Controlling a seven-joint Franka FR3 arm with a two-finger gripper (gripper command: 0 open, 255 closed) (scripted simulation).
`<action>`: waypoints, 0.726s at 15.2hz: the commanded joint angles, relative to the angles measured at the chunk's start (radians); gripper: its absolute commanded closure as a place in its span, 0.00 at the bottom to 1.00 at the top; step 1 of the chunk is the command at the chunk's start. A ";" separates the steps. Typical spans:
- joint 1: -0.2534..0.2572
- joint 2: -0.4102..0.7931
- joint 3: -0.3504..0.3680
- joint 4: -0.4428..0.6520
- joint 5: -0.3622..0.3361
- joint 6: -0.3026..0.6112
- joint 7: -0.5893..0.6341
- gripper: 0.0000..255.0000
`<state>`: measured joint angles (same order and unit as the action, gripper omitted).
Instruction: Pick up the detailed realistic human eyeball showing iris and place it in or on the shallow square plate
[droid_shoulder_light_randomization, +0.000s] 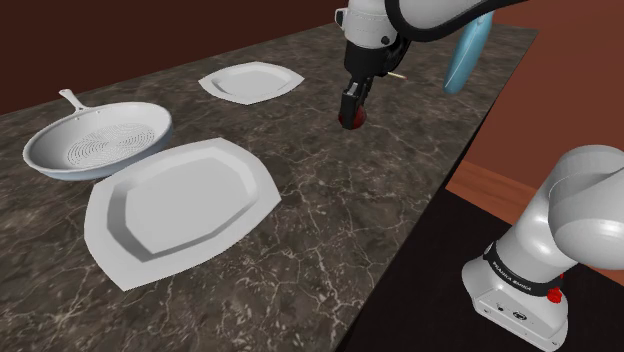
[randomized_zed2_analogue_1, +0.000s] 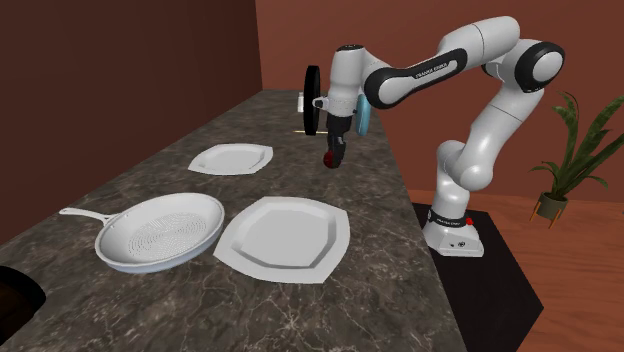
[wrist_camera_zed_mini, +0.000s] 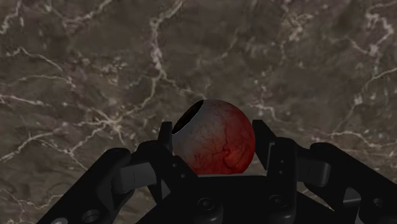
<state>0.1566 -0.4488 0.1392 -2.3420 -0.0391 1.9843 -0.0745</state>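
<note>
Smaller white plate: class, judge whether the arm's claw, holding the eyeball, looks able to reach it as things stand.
Probably yes. The claw, shut on the eyeball, hangs above the counter close beside the smaller plate; only bare surface lies between them, and the pan sits well aside.

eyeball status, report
Pincer shut on eyeball, held above counter. Both bare: small plate, large plate. No block; pan sits aside.

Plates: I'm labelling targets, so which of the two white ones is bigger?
The large plate beside the pan; the small plate lies farther along the counter.
</note>
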 joint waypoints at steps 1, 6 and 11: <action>0.000 0.000 0.000 0.000 0.000 0.000 0.000 1.00; 0.000 -0.007 -0.003 0.062 0.001 -0.068 -0.006 1.00; -0.001 -0.008 -0.004 0.128 0.001 -0.135 -0.011 1.00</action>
<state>0.1561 -0.4556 0.1366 -2.2267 -0.0375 1.8628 -0.0827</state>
